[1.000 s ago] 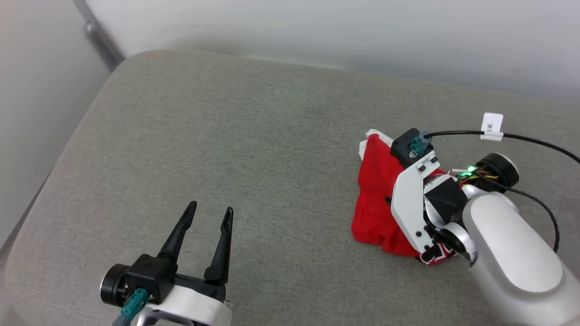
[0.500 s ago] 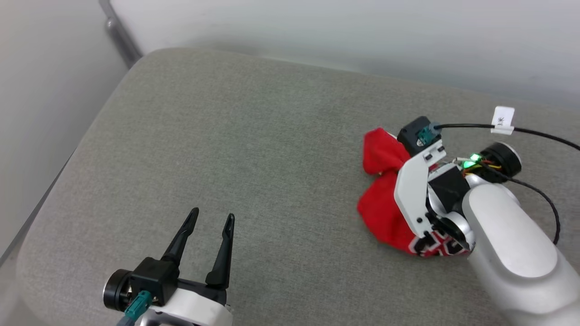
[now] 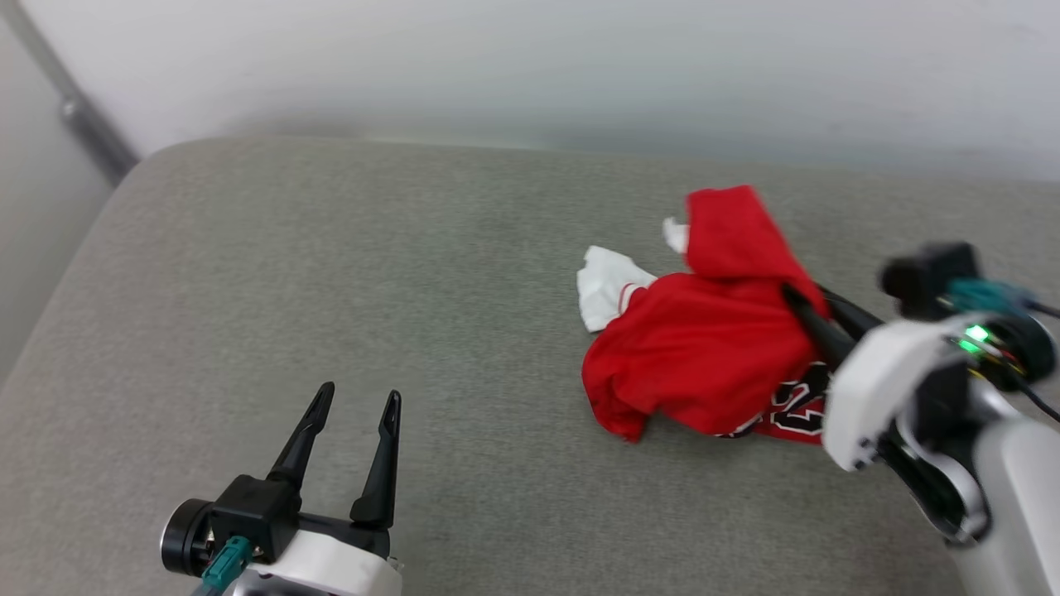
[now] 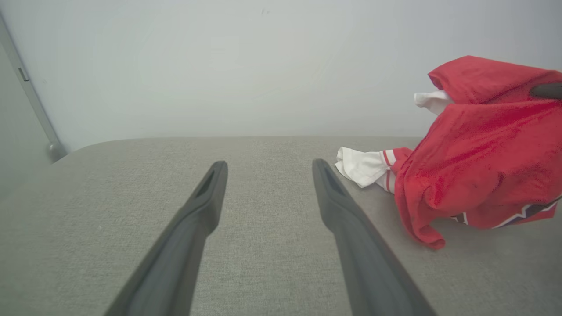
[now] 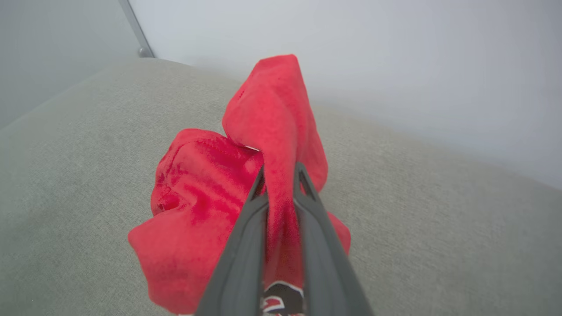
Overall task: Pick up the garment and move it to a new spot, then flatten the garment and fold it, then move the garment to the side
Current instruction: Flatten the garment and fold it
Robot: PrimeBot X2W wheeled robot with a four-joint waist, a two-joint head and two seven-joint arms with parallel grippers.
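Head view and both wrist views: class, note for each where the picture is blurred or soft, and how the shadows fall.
Head view: right gripper motion-blurred, garment sharper, only a faint soft shadow under it. Left wrist view: left gripper soft near the lens, light even. Right wrist view: finger bases blurred, garment crisp.

Mostly buried under red folds: black lettering (image 3: 791,410) on garment (image 3: 704,356) | swallowed by cloth in head view: fingertips of right gripper (image 5: 281,172) | blurred, cropped at right edge: right forearm (image 3: 1002,463) | cropped at bottom edge: base of left gripper (image 3: 356,399)
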